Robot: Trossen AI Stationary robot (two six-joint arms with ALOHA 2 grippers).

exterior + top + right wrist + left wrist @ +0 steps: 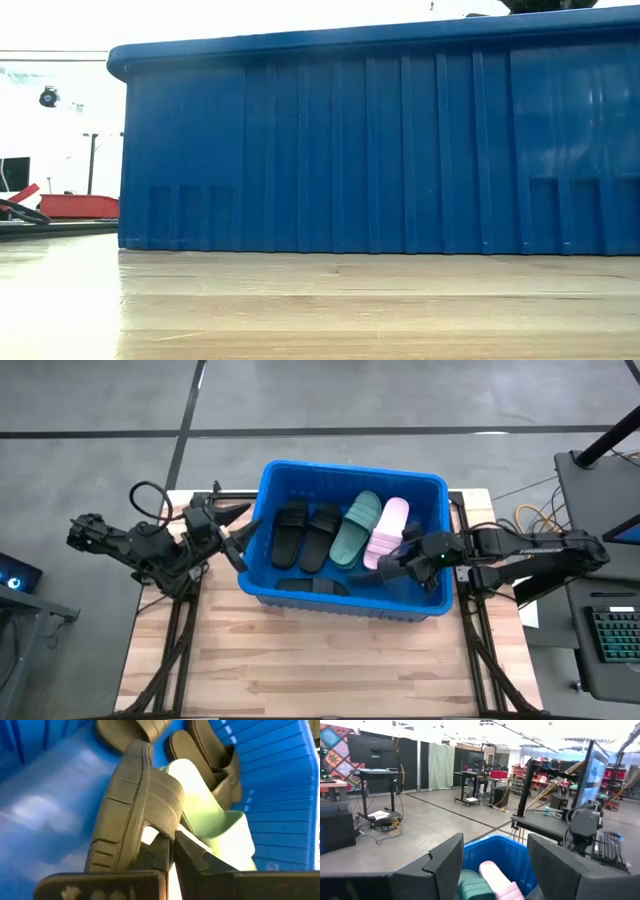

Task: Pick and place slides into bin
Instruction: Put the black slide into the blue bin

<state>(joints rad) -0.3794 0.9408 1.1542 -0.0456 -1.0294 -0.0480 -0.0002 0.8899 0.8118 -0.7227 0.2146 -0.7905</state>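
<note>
The blue bin [350, 468] [380, 150] stands at the far middle of the wooden table. On its floor lie two black slides [305, 533], a green slide [355, 528] and a pink slide [385, 532]. Another black slide [312, 586] lies by its near wall. My right gripper [392, 568] [172, 845] is shut and reaches down into the bin's right end. Just beyond its fingertips a dark slide [135, 805] is tipped on its edge, beside a pale slide [215, 820]. My left gripper [243, 538] [495, 840] is open and level above the bin's left rim, with nothing between its fingers. My right gripper's shut fingertips [162, 845] stand right at the lower edge of the dark slide's strap [160, 820]. They slant down from the table's right side. I cannot tell whether they touch the strap.
Bare wooden table [320, 670] lies between the bin and the near edge. A desk with a keyboard [610, 635] stands off the table's right side. Cables [150, 495] loop behind the left arm.
</note>
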